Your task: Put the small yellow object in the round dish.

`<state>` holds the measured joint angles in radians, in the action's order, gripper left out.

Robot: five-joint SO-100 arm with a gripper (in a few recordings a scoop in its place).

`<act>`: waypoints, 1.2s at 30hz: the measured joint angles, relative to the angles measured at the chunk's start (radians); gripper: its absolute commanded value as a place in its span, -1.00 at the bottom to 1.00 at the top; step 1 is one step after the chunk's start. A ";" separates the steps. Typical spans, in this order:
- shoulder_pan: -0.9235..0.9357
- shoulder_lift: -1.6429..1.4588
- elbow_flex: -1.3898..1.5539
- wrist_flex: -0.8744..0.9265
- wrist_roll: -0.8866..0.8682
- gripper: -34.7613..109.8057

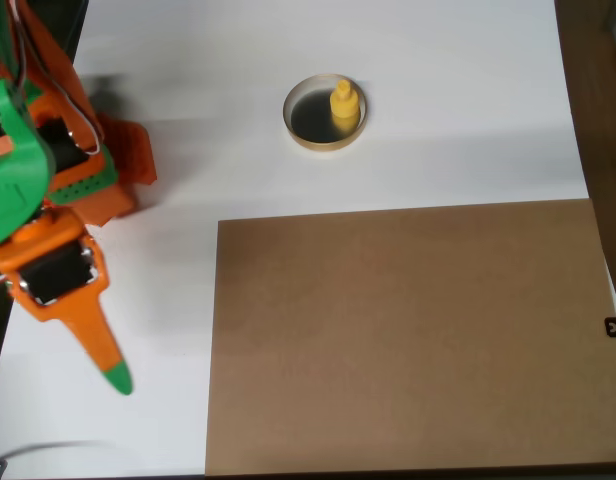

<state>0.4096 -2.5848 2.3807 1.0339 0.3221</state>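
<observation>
The small yellow object (344, 104) stands upright inside the round dish (300, 130), toward the right side of its dark floor. The dish sits on the white table near the top middle of the overhead view. My gripper (116, 376), orange with a green tip, lies far away at the lower left and points down and to the right. Its fingers are part open, with a gap between them and nothing held. The green and orange arm (28, 180) fills the left edge.
A large brown board (408, 335) covers the lower right of the white table (458, 120). A dark wooden strip (600, 100) runs along the table's right edge. White surface lies between the gripper and the board.
</observation>
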 measured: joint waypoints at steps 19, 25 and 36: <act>0.238 -0.439 0.420 -0.161 -0.230 -0.25; 0.250 -0.658 0.535 -0.098 -0.250 -0.27; 0.244 -0.704 0.614 -0.094 -0.278 -0.33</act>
<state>0.6535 -3.2889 2.9943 0.9403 0.0445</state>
